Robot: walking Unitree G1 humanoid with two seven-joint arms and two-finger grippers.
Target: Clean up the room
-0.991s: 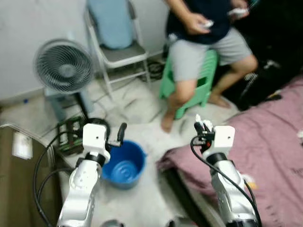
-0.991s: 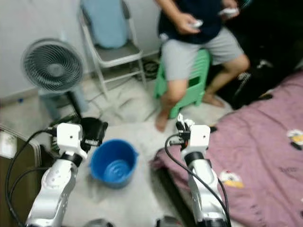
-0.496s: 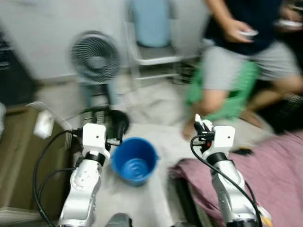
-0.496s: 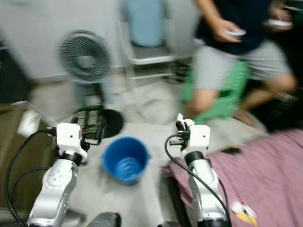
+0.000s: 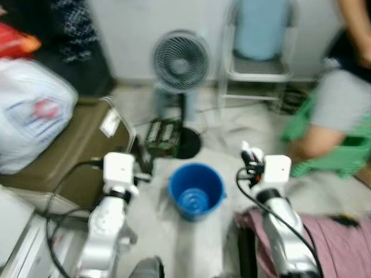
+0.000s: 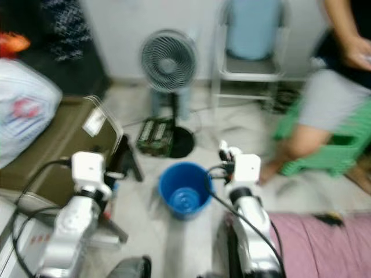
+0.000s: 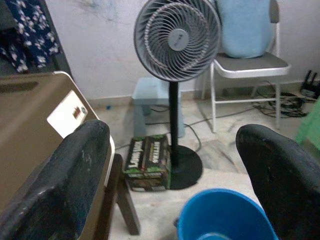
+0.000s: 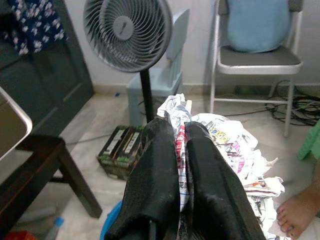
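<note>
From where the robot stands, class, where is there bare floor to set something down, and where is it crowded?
Bare floor lies in front of the blue bucket, between the two arms, and between the folding chair and the green stool. It is crowded around the fan: a box by its base, cables beyond. The right tool grips crumpled newspaper; the left tool is open.

— What stands on the floor (image 5: pixel 145 231)?
— A blue bucket (image 5: pixel 196 190) in the middle. Beyond it a fan (image 5: pixel 181 60) on a round black base, with a green box (image 5: pixel 163 136) just beside that base.
— And behind those?
— A white chair (image 5: pixel 258 63) against the wall, with cables (image 7: pixel 280 102) under it, and a green stool (image 5: pixel 342 153) to the right.
— To the left?
— A brown bench (image 5: pixel 75 153), a white bag (image 5: pixel 29 113) resting on it.
</note>
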